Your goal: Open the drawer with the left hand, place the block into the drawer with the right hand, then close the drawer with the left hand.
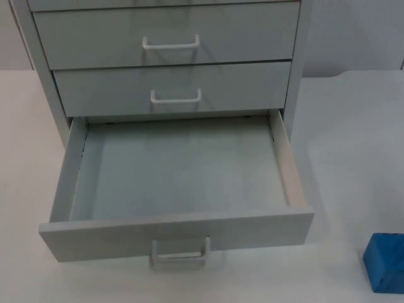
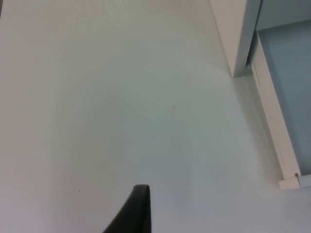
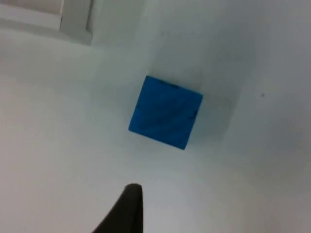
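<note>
White table [image 1: 353, 158]: blue cube block [image 1: 385, 262], btm drawer [image 1: 177, 235] open.

White table top [image 1: 341, 126]: carries a light grey cabinet of drawers [image 1: 170, 57], bottom drawer [image 1: 177, 170] pulled out over the table surface. A blue cube-shaped block [image 1: 385, 262] rests directly on the table, well apart from the drawer's right front corner.

Lab-like test bench: bare white table [image 1: 341, 126], grey drawer cabinet [image 1: 167, 57] at far side with bottom drawer [image 1: 177, 230] pulled out, single blue block [image 1: 386, 262] near right, nothing homely.
</note>
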Tool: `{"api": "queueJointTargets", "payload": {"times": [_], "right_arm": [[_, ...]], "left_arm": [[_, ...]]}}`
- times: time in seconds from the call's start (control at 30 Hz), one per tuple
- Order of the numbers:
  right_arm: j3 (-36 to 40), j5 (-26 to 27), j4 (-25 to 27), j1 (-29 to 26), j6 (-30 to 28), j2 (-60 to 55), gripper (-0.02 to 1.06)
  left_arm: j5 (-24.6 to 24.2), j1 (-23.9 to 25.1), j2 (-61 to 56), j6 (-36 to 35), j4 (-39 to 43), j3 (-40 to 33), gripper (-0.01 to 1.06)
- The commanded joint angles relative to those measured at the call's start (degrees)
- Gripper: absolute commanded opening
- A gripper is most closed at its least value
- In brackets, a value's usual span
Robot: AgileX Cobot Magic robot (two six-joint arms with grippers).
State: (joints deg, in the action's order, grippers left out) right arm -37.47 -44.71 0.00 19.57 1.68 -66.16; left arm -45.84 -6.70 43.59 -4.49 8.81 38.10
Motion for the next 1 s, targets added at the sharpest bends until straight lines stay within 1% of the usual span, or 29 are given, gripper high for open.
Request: {"api": "queueJointTargets", "payload": {"times": [0.0, 0.07, 0.1, 0.17, 0.2, 0.23, 0.3, 0.33, 0.37, 0.43, 0.53, 0.67, 0.7, 0.73, 0.8, 0.87, 0.97], "right_arm": [[-0.08, 1.73, 0.0, 1.72, 1.9, -2.73, 1.05], [-0.48, 4.22, -2.22, 4.37, 5.96, -7.36, 1.05], [-1.1, 4.74, -4.24, 5.81, 8.38, -9.99, 1.05], [-2.89, 5.03, -8.55, 8.24, 15.27, -15.25, 1.05], [-2.89, 5.03, -8.55, 8.24, 15.27, -15.25, 1.05], [-4.29, 5.9, -12.62, 9.86, 20.14, -18.46, 1.05], [-5.03, 9.23, -16.61, 11.18, 25.87, -22.7, 1.05], [-5.03, 11.46, -17.67, 11.17, 27.78, -24.17, 1.05], [-5.03, 11.46, -17.67, 11.17, 27.78, -24.17, 1.05], [-5.03, 13.79, -17.78, 11.17, 29.78, -27.39, 1.05], [-5.03, 15.25, -17.78, 11.04, 30.04, -29.94, 1.05], [-5.03, 18.93, -17.67, 11.04, 31.23, -33.59, 1.05], [-5.03, 18.93, -17.67, 11.04, 31.23, -33.59, 1.05], [-5.03, 20.34, -17.79, 11.04, 32.33, -34.55, 1.04], [-5.03, 21.78, -17.79, 11.04, 32.76, -35.29, 1.01], [-5.03, 22.16, -17.79, 11.04, 33.48, -35.54, 1.0], [-5.03, 22.16, -17.79, 11.04, 33.85, -35.54, 0.94]], "left_arm": [[1.13, 0.19, -0.16, -0.3, -0.67, -0.15, 1.05], [1.37, 0.19, -0.26, -0.3, -0.67, -0.15, 1.05], [1.54, 0.19, -0.26, -0.3, -0.67, -0.15, 1.05], [1.54, 0.19, -0.26, -0.3, -0.67, -0.15, 1.05], [1.54, 0.19, -0.26, -0.3, -0.67, -0.15, 1.05], [1.54, 0.19, -0.26, -0.3, -0.67, -0.15, 1.05], [1.54, 0.19, -0.26, -0.3, -0.67, -0.15, 1.05], [1.54, 0.19, -0.26, -0.3, -0.67, -0.15, 1.05], [1.54, 0.19, -0.26, -0.3, -0.67, -0.15, 1.05], [1.54, 0.19, -0.26, -0.3, -0.67, -0.15, 1.05], [1.52, 0.19, -0.26, -0.3, -1.04, -0.15, 1.05], [1.52, 0.19, -0.26, -0.3, -1.04, -0.15, 1.05], [1.52, 0.19, -0.26, -0.3, -1.04, -0.15, 1.05], [1.68, 0.19, -0.26, -0.3, -1.04, -0.15, 1.05], [1.68, 0.19, -0.26, -0.3, -1.04, -0.15, 1.05], [1.68, 0.19, -0.26, -0.3, -1.04, -0.15, 1.05], [1.68, 0.19, -0.26, -0.3, -1.04, -0.15, 1.05]]}}
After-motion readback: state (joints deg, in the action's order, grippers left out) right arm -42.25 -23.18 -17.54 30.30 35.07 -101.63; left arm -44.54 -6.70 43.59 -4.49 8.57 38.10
